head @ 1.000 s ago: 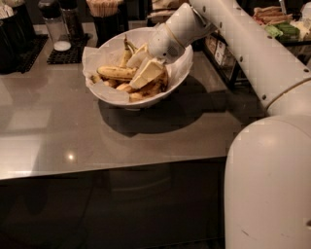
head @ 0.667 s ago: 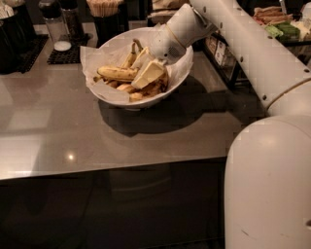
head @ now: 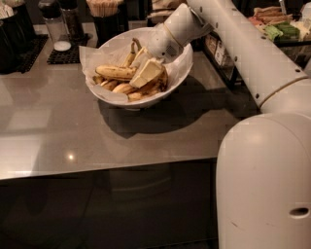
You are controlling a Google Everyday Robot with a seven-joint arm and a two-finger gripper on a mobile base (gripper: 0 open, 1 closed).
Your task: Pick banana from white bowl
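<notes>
The white bowl (head: pixel 146 101) with a crinkled paper liner stands on the grey counter, back centre. It holds several speckled yellow bananas. The longest banana (head: pixel 115 72) lies across the left half of the bowl, with shorter, browner ones below it. My gripper (head: pixel 142 73) reaches down into the bowl from the upper right. It sits in the pile just right of the long banana and touches the bananas. The arm (head: pixel 243 44) hides the right inner side of the bowl.
Behind the bowl are a shaker (head: pixel 53 24) on a black mat (head: pixel 63 54), dark containers at the far left (head: pixel 12 34), and a cup of sticks (head: pixel 104 12). A rack with packaged food (head: pixel 274 26) is at the back right. The counter's front edge (head: pixel 97 168) runs across; my base (head: pixel 262 185) fills the lower right.
</notes>
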